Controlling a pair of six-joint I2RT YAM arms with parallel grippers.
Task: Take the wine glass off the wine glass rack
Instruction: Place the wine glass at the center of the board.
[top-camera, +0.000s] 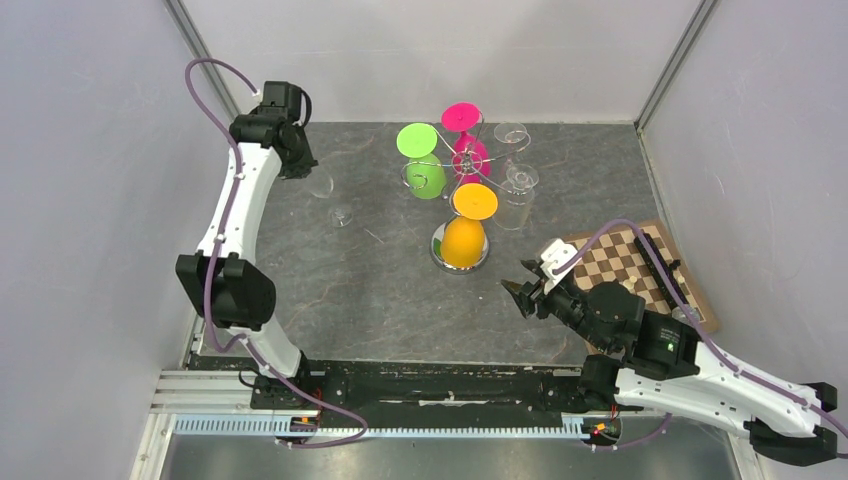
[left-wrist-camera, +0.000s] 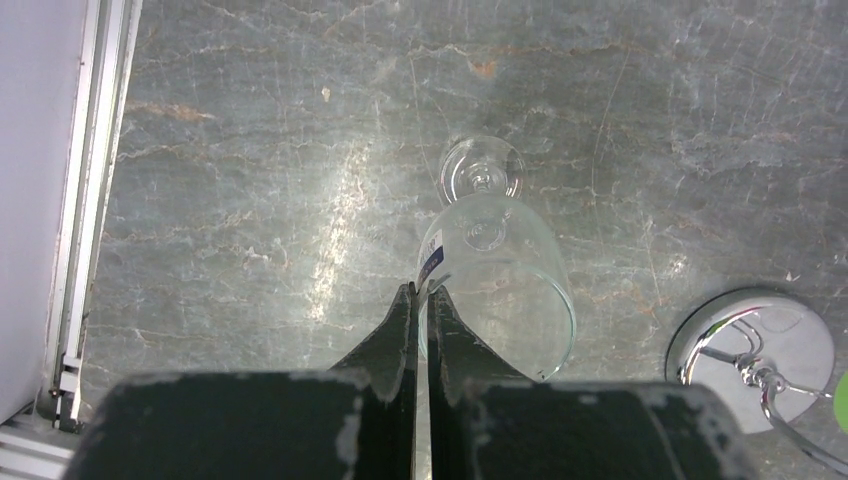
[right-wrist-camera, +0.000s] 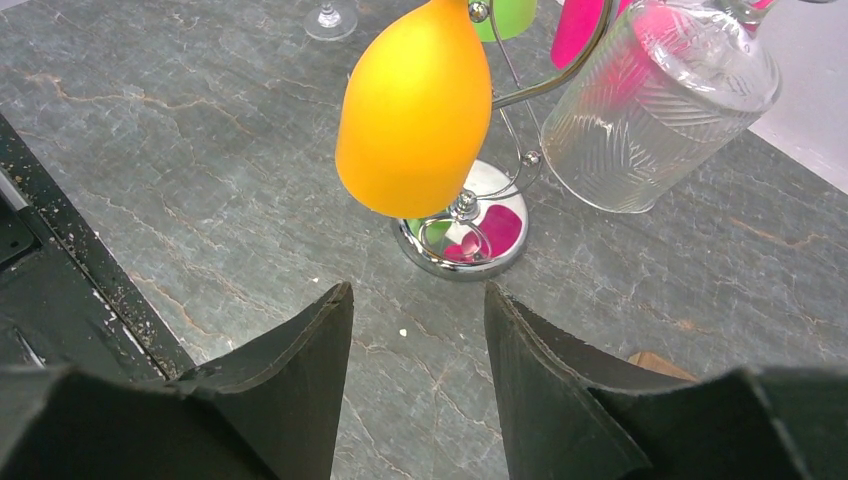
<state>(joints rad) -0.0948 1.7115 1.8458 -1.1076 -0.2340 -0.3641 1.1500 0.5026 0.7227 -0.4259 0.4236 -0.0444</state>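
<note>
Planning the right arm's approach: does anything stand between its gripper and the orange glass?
Nothing visible. Only bare table lies between the right gripper and the orange glass; the ribbed clear glass hangs aside.

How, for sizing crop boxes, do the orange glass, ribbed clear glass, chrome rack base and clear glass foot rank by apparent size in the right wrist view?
Ribbed clear glass and orange glass: similar, both cut off by the top edge, so unranked.
Rack base: smaller, partly hidden.
Clear glass foot: smallest, farthest.

Top camera looks down; closer wrist cameras share the rack (right-wrist-camera: 450, 272).
</note>
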